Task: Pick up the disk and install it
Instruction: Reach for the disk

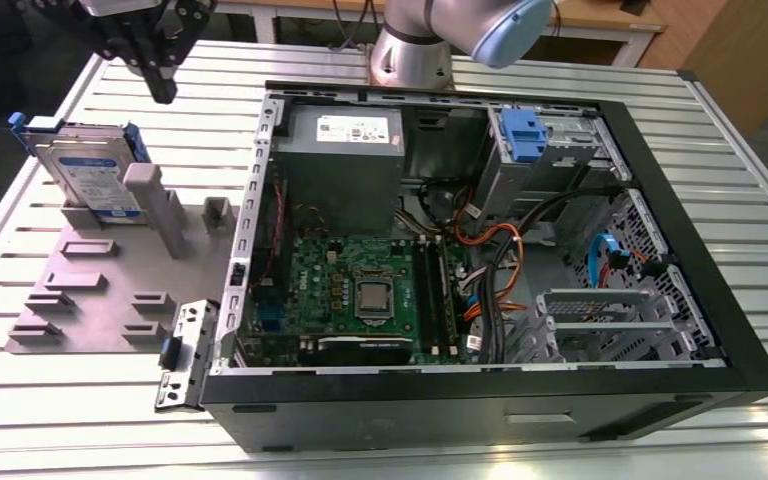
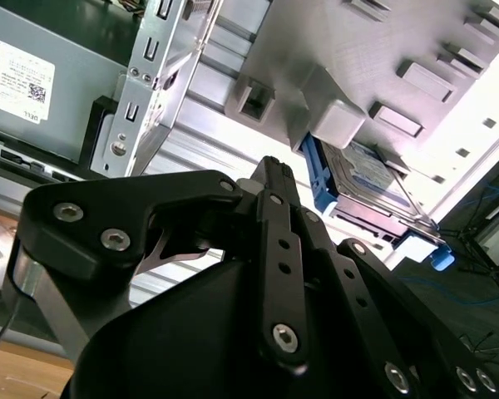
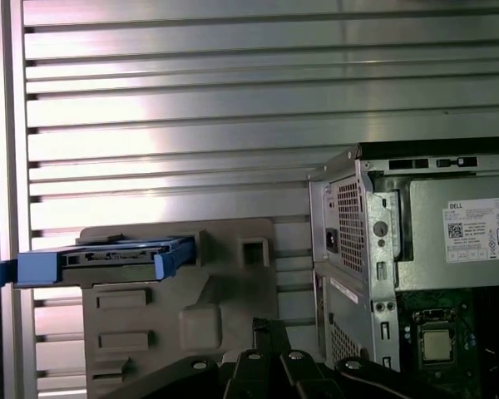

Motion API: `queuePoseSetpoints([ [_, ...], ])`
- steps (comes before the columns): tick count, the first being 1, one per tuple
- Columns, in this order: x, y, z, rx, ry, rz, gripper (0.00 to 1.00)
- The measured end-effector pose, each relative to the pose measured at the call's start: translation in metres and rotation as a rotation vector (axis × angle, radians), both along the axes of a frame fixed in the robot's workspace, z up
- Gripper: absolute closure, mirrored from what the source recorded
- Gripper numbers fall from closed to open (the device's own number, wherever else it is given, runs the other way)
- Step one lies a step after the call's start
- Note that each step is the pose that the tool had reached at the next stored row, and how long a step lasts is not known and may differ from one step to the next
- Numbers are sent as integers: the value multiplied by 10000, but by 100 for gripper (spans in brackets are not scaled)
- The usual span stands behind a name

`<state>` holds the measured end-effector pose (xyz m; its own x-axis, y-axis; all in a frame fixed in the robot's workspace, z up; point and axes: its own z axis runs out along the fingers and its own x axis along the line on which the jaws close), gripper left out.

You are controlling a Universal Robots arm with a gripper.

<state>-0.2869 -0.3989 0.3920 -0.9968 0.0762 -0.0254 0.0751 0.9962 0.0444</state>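
The disk [image 1: 91, 172] is a silver drive with a white-and-blue label in a blue carrier. It stands on edge in a slot of the grey fixture plate [image 1: 104, 290], at the exterior view's left. My black gripper [image 1: 163, 92] hangs above and slightly behind it, apart from it, with its fingers together and nothing between them. In the first wrist view the disk [image 3: 116, 256] shows edge-on beyond the gripper [image 3: 268, 328]. In the second wrist view the disk [image 2: 374, 179] leans behind a grey post past the gripper [image 2: 270, 166].
An open black computer case [image 1: 664, 200] lies on the slatted aluminium table [image 1: 157, 420], right of the fixture. Inside it are a grey power supply [image 1: 341, 140], a motherboard [image 1: 357, 290], cables and a drive bay with a blue bracket [image 1: 524, 135]. The arm's base [image 1: 411, 50] stands behind the case.
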Motion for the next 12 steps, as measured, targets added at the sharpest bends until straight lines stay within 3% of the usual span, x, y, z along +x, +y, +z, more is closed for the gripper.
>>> queuePoseSetpoints([
  [12, -124, 0, -1, 0, 0, 0, 89],
])
